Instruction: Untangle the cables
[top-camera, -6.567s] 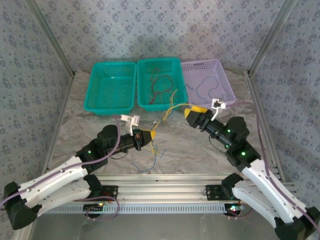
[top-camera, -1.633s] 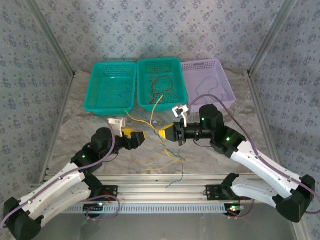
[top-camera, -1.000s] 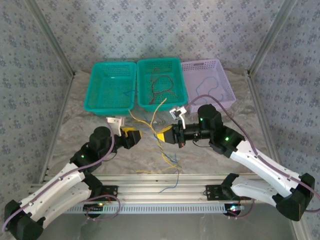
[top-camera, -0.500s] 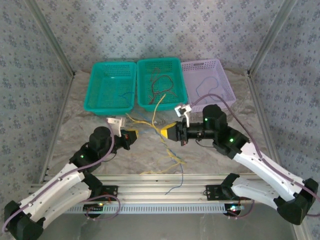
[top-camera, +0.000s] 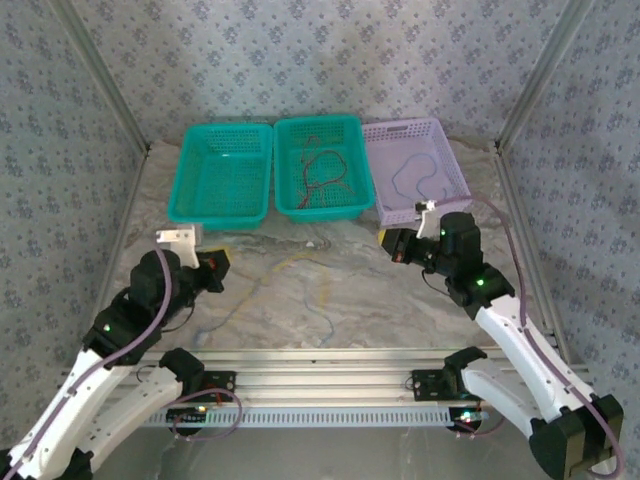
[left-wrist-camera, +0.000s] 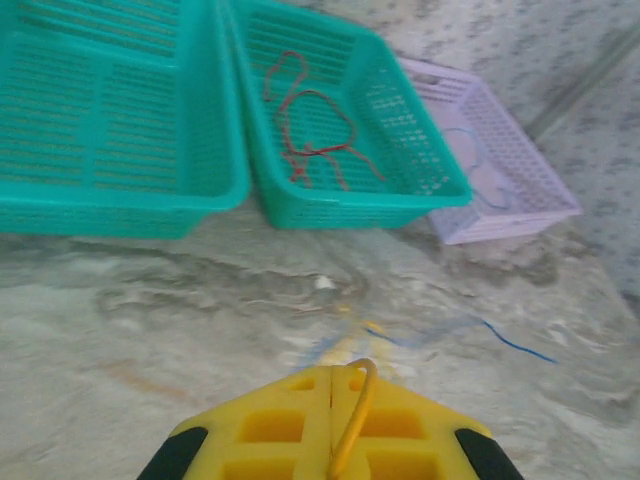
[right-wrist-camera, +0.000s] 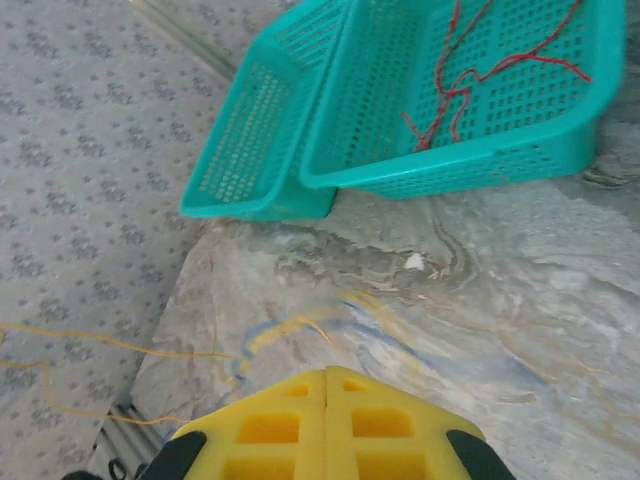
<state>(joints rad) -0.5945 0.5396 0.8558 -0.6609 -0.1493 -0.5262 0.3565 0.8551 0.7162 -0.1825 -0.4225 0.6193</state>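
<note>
Cables (right-wrist-camera: 292, 325): yellow and blue ones loose mid-table
Red cables (top-camera: 322, 172) sit in the middle teal basket (top-camera: 318, 212) at 12 o'clock, and a blue cable (top-camera: 415, 175) is in the lilac basket (top-camera: 425, 212) at 1. Left gripper (left-wrist-camera: 330, 378) pinches a yellow strand (left-wrist-camera: 352, 420); right gripper (right-wrist-camera: 327, 378) has its fingers pressed together.

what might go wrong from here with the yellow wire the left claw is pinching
1. The left claw is shut on the yellow cable, and the blue cable lies close to it on the table; pulling may drag both or tighten the tangle.
2. The right claw looks shut on nothing, so nothing holds the blue strand back.
3. The thin yellow strand could slip from the pinch.
</note>
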